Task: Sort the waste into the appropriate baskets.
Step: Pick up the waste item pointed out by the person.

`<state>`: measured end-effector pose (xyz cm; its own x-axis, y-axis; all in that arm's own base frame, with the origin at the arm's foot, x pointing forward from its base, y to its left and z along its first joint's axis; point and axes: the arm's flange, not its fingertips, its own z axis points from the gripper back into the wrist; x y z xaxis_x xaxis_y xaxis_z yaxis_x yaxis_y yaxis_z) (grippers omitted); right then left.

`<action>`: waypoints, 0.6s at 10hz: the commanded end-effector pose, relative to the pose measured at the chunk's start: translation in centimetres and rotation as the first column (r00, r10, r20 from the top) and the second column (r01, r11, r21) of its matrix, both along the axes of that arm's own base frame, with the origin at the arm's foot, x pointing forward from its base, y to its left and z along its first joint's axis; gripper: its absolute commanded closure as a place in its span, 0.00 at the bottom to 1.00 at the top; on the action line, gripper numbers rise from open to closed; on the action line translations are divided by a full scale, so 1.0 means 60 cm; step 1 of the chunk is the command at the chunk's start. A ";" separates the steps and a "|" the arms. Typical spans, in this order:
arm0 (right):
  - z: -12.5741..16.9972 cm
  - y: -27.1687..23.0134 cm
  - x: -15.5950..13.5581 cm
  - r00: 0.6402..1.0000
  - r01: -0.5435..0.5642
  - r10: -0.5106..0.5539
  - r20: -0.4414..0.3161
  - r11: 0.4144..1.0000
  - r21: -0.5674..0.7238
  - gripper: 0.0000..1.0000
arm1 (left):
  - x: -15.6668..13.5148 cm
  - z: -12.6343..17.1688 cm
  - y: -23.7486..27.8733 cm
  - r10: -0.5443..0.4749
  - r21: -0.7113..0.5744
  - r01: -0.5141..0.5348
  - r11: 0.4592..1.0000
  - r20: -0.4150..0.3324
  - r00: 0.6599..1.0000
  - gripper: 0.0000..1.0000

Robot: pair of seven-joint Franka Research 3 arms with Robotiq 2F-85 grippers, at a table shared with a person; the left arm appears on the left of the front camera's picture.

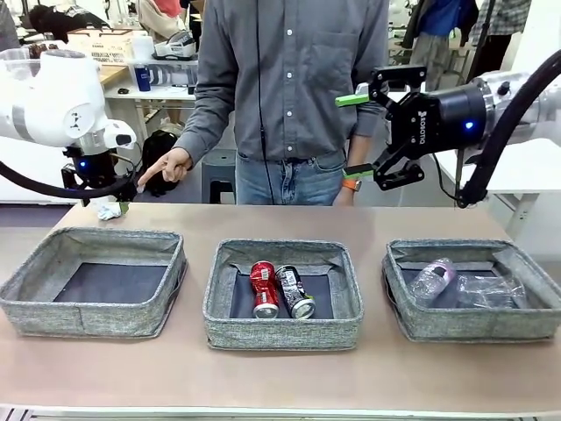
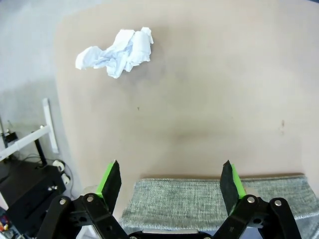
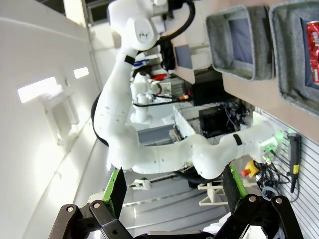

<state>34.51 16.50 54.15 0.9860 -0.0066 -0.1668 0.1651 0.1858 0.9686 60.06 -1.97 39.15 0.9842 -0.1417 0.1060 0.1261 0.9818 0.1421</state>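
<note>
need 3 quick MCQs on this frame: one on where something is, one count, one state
1. Where is the paper wad?
A. left basket
B. on the table behind the left basket
C. right basket

2. How many cans lie in the middle basket?
A. one
B. two
C. three

3. How does the left claw stand?
A. open, empty
B. shut on the wad
C. shut on a can

Answers:
1 B: the paper wad lies on bare table beyond the left basket.
2 B: a red can and a black can share the middle basket.
3 A: the left claw has wide jaws with nothing between.
</note>
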 end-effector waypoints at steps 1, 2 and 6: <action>0.004 -0.002 0.000 1.000 -0.008 0.008 -0.004 1.000 -0.004 0.00 | 0.014 0.004 0.009 0.006 0.006 -0.006 1.000 0.003 1.000 0.00; 0.004 -0.002 0.000 1.000 -0.008 0.008 -0.004 1.000 -0.004 0.00 | 0.021 -0.003 0.016 0.005 0.003 -0.006 1.000 0.008 1.000 0.00; 0.004 -0.002 0.000 1.000 -0.008 0.008 -0.004 1.000 -0.004 0.00 | 0.039 -0.001 0.042 0.110 0.020 -0.110 0.994 -0.006 0.994 0.00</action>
<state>34.51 16.50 54.15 0.9860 -0.0067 -0.1668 0.1652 0.1858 0.9686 62.03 0.64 38.91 0.9847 -0.0880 0.1506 0.0659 0.9871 0.1459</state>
